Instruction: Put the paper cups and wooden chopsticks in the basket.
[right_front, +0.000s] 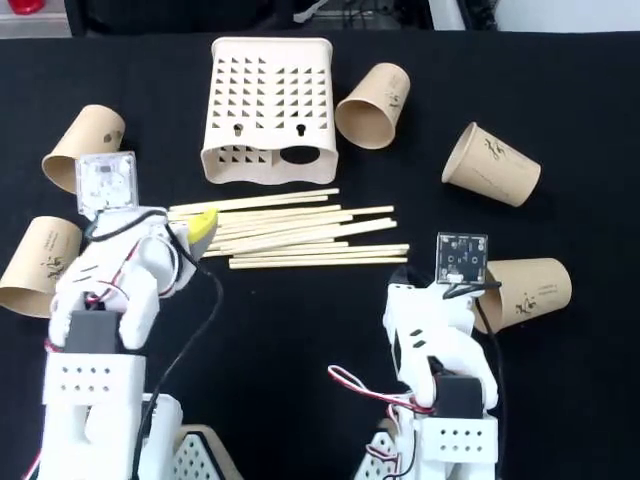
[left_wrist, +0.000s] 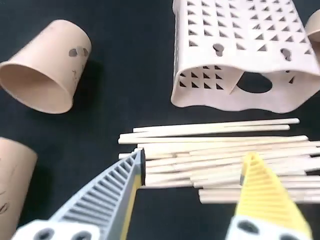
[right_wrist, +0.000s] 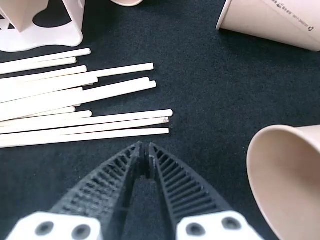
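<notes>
High view: a black table (right_front: 300, 330) holds a pale basket (right_front: 268, 110) at the far side, tipped over with a holed face turned up. Nothing lies inside it. Just in front of it a loose bundle of chopsticks (right_front: 290, 232) lies flat, the sticks running roughly side to side and overlapping.

Five paper cups lie on their sides around them. The far-left cup (right_front: 85, 145) and the near-left cup (right_front: 38, 265) flank the left arm. The cup beside the basket (right_front: 373, 105) sits just off the basket's right edge; I cannot tell whether they touch. The right cup (right_front: 492, 165) lies well apart from the basket. The near-right cup (right_front: 525, 292) lies next to the right arm's wrist, partly hidden by it.

Left wrist view: the left gripper (left_wrist: 195, 165) is spread wide, one grey finger and one yellow finger, and hangs over the left end of the chopsticks with the sticks showing between the tips. It pinches nothing. The basket (left_wrist: 240, 55) lies beyond the sticks.

Right wrist view: the right gripper (right_wrist: 145, 147) has its dark fingers pressed together, with nothing between them. Its tip sits just short of the nearest stick, near the right ends of the chopsticks (right_wrist: 75, 100). The near-right cup (right_wrist: 287, 175) lies close beside it, mouth toward the camera.
</notes>
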